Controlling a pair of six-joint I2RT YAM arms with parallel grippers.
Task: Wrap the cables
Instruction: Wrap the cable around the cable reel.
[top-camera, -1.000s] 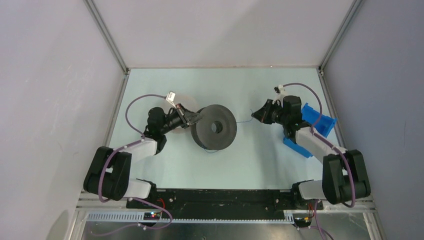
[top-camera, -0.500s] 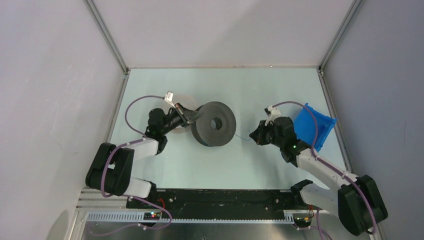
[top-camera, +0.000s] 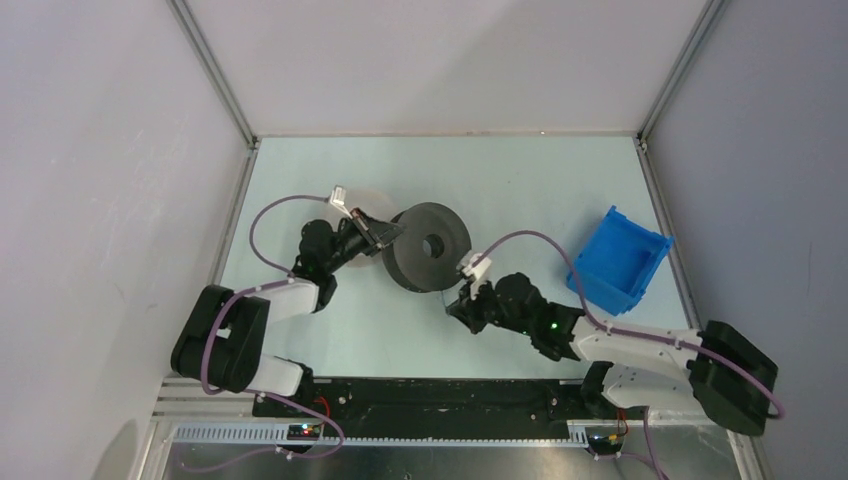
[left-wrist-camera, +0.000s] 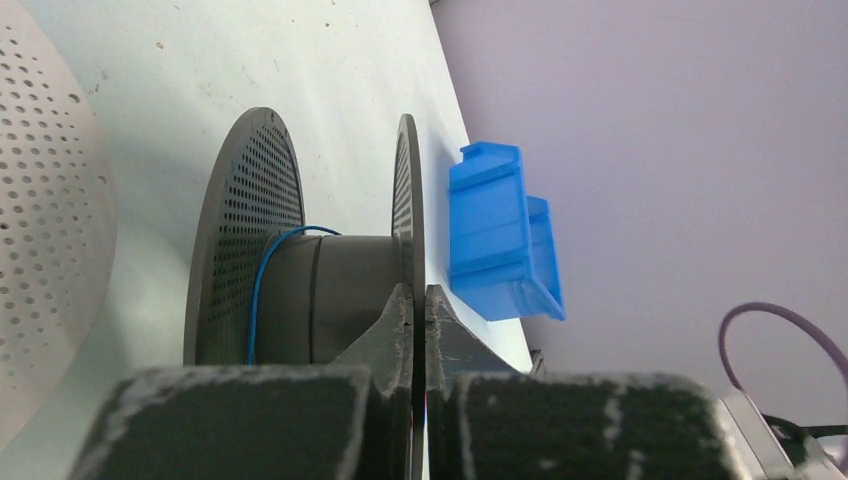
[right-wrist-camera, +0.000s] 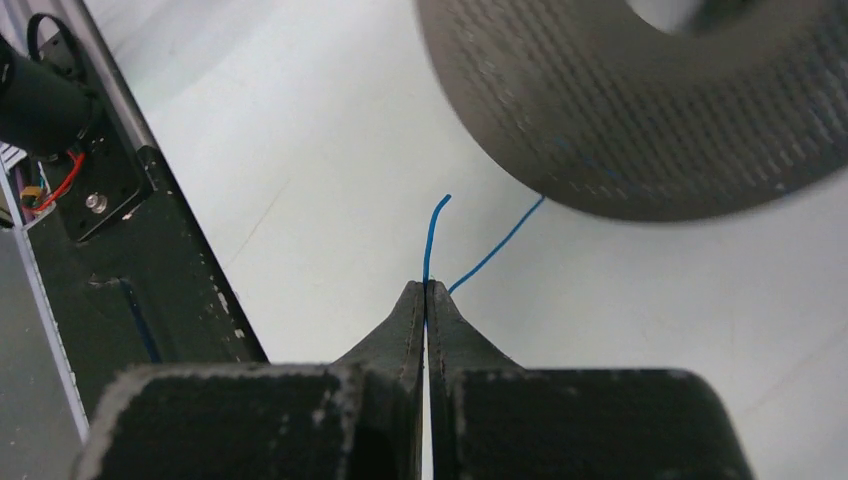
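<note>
A dark grey flanged spool (top-camera: 430, 250) is held up over the table's middle. My left gripper (top-camera: 396, 232) is shut on its thin right-hand flange (left-wrist-camera: 408, 200), which runs between the fingertips in the left wrist view. A turn of thin blue cable (left-wrist-camera: 257, 290) lies on the spool's hub. My right gripper (top-camera: 453, 307) sits in front of the spool, toward the near edge, shut on the blue cable (right-wrist-camera: 431, 232). A short free end sticks out past the tips, and a second strand (right-wrist-camera: 497, 249) runs from the tips up to the spool (right-wrist-camera: 640, 110).
A blue bin (top-camera: 618, 262) stands upright at the right. A white perforated spool (left-wrist-camera: 45, 230) stands just behind my left gripper. The black base rail (right-wrist-camera: 130, 250) runs along the near edge, close to my right gripper.
My right arm has swung from beside the blue bin round to the front of the spool, toward the near edge, carrying the blue cable. The left gripper has held still on the flange.
</note>
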